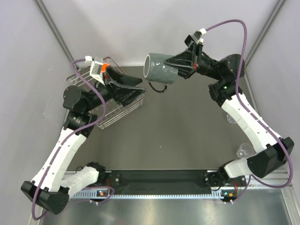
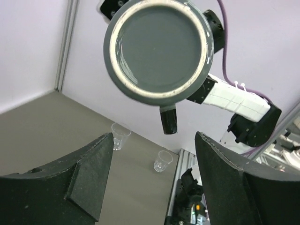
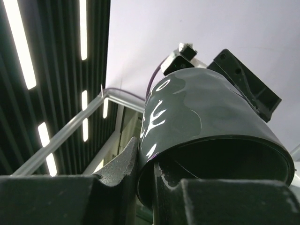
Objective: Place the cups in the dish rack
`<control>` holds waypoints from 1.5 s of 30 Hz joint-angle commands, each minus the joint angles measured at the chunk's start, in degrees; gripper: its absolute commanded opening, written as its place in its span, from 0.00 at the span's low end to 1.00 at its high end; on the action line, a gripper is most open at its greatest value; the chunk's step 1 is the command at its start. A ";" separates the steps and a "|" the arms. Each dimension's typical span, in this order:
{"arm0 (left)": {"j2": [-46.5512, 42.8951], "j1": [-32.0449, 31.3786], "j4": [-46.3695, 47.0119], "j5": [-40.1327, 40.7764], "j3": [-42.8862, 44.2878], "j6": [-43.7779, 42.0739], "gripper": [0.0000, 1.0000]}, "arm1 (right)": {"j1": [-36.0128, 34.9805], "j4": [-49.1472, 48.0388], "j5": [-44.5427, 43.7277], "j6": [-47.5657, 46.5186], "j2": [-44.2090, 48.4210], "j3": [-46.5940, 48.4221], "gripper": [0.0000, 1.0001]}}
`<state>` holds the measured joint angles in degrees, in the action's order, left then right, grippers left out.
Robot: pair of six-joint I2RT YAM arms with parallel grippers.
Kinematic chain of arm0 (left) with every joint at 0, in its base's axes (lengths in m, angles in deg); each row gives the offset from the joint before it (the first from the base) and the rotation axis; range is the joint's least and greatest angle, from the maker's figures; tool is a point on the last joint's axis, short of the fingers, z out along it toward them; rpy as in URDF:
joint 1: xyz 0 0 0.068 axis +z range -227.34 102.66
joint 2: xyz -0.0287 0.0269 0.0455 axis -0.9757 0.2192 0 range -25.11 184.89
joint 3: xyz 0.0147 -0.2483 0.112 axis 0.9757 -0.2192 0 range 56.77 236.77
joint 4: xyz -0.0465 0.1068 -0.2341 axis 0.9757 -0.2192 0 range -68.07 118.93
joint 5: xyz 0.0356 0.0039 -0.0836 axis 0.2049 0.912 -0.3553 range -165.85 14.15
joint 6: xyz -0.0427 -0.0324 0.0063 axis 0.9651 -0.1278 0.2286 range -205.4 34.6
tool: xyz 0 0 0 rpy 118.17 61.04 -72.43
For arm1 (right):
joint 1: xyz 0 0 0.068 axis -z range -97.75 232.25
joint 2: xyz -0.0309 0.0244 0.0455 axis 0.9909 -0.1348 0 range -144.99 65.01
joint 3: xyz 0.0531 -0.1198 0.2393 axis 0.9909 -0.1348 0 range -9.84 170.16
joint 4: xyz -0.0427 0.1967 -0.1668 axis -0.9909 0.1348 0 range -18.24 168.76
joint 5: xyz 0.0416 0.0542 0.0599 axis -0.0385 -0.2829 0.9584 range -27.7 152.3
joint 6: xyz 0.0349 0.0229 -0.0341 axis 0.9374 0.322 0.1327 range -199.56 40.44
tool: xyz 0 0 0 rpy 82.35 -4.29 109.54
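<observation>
A dark grey cup hangs on its side in the air, its handle pointing down. My right gripper is shut on its rim, with one finger inside the mouth and one outside, as the right wrist view shows. The cup's base faces my left gripper, which stands open and empty a short way from it. That left gripper hovers over the right edge of the wire dish rack. Two clear tumblers stand upright on the table.
The tumblers stand at the table's right side, close to the right arm's links. A bit of orange shows by the left wrist above the rack. Purple cables loop from both wrists. Walls close in at the back and sides.
</observation>
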<state>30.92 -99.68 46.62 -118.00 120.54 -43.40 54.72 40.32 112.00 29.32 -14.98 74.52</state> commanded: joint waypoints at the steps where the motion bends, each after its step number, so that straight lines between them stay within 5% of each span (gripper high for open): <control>1: 1.79 -0.33 5.07 -7.57 4.60 -4.39 0.74 | 0.02 -7.05 3.38 1.42 2.91 1.42 0.00; 8: 4.62 -2.87 7.62 -11.99 6.46 -2.09 0.73 | -0.16 -7.23 6.91 -1.04 3.52 1.69 0.00; 23: 5.76 -12.28 2.26 5.31 5.58 -10.62 0.55 | -3.76 -4.42 -0.56 -6.22 2.47 2.65 0.00; 28: 7.34 -13.60 2.52 6.47 6.37 -10.01 0.48 | -4.72 -2.40 -1.70 -8.77 2.03 3.62 0.00; 34: 9.18 -14.92 2.79 6.46 7.51 -9.48 0.53 | -6.31 -0.99 -2.05 -10.27 0.36 6.08 0.00; 40: 8.13 -15.09 3.14 9.01 7.07 -9.65 0.40 | -6.84 -0.90 -1.97 -10.53 0.35 5.91 0.00; 45: 6.73 -15.09 1.82 10.77 6.46 -10.27 0.49 | -6.92 -0.02 -1.70 -11.32 1.23 4.77 0.00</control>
<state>39.60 -114.33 46.78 -109.54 125.34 -52.65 49.72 42.28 109.72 19.22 -15.37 77.29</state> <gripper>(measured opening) 0.466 0.122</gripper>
